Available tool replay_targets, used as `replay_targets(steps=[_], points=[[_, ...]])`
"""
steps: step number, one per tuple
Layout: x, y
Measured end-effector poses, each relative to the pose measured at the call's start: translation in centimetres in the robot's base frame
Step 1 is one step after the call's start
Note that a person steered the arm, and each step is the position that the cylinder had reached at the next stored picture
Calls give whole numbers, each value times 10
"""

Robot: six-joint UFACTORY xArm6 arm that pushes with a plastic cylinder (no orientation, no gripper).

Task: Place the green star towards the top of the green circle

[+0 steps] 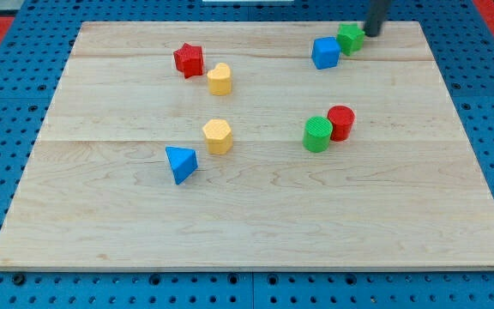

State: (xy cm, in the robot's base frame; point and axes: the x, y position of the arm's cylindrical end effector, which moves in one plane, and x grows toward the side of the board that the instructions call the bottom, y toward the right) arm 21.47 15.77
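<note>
The green star (350, 38) lies near the view's top right of the wooden board, touching a blue block (325, 52) on its lower left. The green circle (317, 135) stands right of the board's middle, with a red cylinder (341, 123) touching its right side. My tip (370, 33) is at the view's top, just right of the green star, close to it or touching it. The rod goes up out of the view.
A red star (189, 60) and a yellow heart (219, 79) lie at the upper left of middle. A yellow hexagon (218, 136) and a blue triangle (181, 163) lie left of middle. The wooden board (247, 232) rests on a blue pegboard.
</note>
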Motion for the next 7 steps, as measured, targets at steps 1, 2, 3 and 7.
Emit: replay_targets(steps=[1, 2, 3, 7], points=[[16, -110], [44, -120], [36, -173], [141, -90]])
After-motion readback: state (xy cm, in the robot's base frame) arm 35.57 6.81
